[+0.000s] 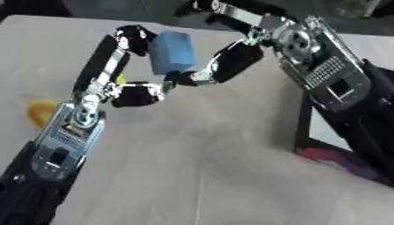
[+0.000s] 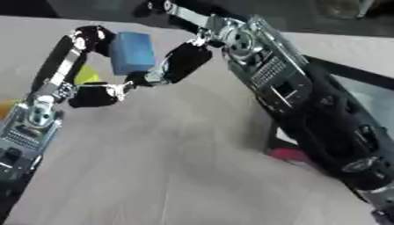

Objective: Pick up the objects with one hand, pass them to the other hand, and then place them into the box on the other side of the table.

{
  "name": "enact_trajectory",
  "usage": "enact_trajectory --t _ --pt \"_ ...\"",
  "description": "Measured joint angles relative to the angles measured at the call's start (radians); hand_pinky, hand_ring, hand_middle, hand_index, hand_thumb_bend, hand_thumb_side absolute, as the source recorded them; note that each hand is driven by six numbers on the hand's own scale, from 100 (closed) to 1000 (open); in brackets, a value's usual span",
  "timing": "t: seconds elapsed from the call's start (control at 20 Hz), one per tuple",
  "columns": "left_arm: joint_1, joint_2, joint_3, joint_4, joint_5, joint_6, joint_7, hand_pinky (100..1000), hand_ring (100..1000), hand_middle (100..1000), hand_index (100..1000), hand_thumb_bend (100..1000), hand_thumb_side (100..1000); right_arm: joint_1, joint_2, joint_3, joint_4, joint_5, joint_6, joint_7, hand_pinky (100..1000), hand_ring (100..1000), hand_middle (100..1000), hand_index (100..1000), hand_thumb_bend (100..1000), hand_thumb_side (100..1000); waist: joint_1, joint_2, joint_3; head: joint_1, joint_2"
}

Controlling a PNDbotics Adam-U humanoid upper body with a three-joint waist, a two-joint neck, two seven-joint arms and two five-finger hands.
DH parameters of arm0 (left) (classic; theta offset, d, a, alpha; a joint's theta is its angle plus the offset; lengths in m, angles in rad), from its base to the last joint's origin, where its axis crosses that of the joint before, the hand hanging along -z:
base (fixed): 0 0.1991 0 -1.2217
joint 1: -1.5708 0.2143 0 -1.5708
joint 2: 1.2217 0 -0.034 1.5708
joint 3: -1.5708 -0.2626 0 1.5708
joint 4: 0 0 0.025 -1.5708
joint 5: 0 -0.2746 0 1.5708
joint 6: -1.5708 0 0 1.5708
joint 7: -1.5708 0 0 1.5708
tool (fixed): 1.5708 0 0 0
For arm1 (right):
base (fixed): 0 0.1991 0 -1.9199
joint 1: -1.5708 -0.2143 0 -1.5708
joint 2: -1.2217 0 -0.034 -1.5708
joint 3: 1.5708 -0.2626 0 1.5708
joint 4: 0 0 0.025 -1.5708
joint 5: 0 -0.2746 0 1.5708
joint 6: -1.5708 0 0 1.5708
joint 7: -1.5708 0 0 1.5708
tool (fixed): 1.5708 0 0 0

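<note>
Yellow-orange object [image 1: 40, 110] lies on counter [image 1: 200, 167] at far left, untouched. Left hand [image 1: 115, 79] raised over counter, fingers and thumb curled round blue block [image 1: 171, 52], pinching it top and bottom. Block held in air between both hands. Right hand [image 1: 231, 59] meets block from right, thumb against its lower side, fingers stretched open. Handover judged under way: right needs pinch across free faces before left lets go. Box [image 1: 327, 132] at right edge, something red along its near outer edge.
</note>
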Motion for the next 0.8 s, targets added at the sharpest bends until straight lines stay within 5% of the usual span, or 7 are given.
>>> enact_trajectory --t 0.5,0.8 --pt "0.0 -0.005 -0.004 -0.002 0.003 -0.009 -0.01 670 628 604 474 100 143 0.005 0.008 0.006 0.04 -0.002 -0.02 -0.026 917 977 866 871 476 222 0.0 0.0 0.006 -0.001 0.0" --pt "-0.002 -0.006 -0.006 -0.002 -0.001 -0.012 -0.013 671 630 605 474 100 144 0.013 0.001 0.012 0.03 -0.038 -0.008 -0.035 917 963 827 832 291 164 0.0 0.0 0.006 -0.001 -0.001"
